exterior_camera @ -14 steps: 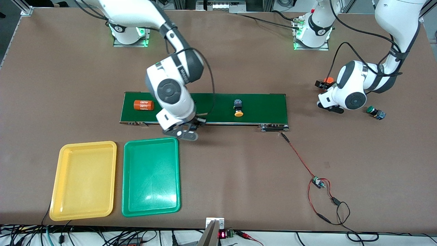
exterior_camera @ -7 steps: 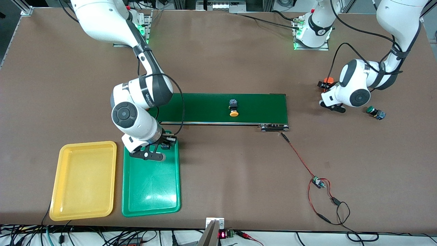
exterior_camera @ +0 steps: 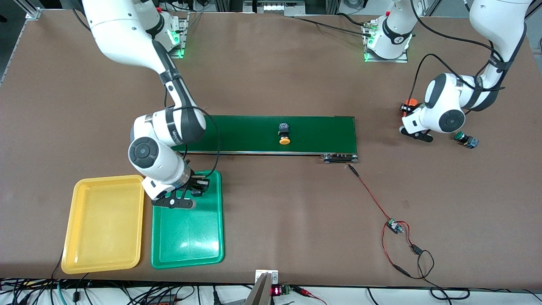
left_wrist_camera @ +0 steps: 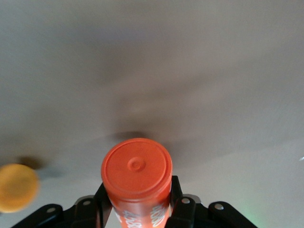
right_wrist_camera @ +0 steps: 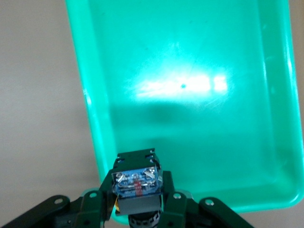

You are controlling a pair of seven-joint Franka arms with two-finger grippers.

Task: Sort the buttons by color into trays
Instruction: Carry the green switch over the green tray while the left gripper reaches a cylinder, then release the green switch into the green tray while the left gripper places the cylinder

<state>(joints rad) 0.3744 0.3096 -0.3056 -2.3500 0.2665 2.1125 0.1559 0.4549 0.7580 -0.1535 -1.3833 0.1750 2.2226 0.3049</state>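
Over the green tray (exterior_camera: 186,237), at its end nearest the belt (exterior_camera: 322,133), my right end effector (exterior_camera: 195,189) hangs clamped on one button (right_wrist_camera: 136,183): black-and-blue body, terminals facing my wrist camera, cap hidden below, so I cannot tell its colour.

Trays: green tray and yellow tray (exterior_camera: 103,224) side by side toward the right arm's end of the surface (exterior_camera: 296,220). Both hold nothing yet.

Progress, as I judge it: early. No button is sorted; the held one looks close to being set down in the green tray.

Remaining stock: one orange-capped button (exterior_camera: 284,134) lying on the belt; one green-capped button (exterior_camera: 465,139) on the surface near my left arm.

Left end effector (exterior_camera: 410,111): low at the left arm's end of the surface, gripping an orange cylinder (left_wrist_camera: 137,178) between its fingers. That is no button. A round yellow-orange blur (left_wrist_camera: 16,186) lies beside it, possibly another cap.
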